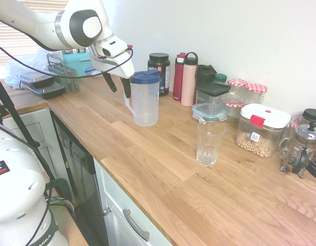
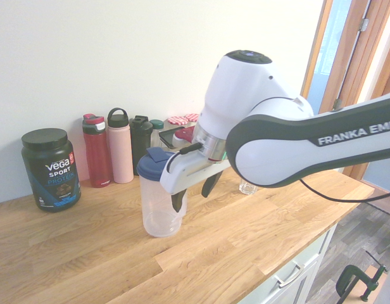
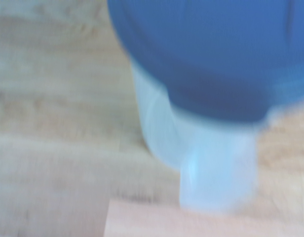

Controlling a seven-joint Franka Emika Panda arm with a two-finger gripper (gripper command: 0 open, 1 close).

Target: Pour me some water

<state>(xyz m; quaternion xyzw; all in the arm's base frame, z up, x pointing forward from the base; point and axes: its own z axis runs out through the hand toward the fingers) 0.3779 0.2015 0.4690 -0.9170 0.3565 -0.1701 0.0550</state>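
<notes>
Protein tub (image 2: 52, 170): "VEGA SPORT PROTEIN". Robot arm link (image 2: 321, 142): "FRANKA EMI…", rest cut off at the picture edge. Robot base (image 1: 24, 195): "…MIKA", start out of sight; warning triangle on its red-and-black sticker (image 1: 1, 168). Clear food container (image 1: 259, 134): label code too small to read.

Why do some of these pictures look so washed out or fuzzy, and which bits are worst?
Wrist view: blue lid and jug handle badly blurred, wood grain soft too; first exterior view: window blinds glaring, upper wall pale; second exterior view: lettering on the protein tub fairly crisp.
</notes>
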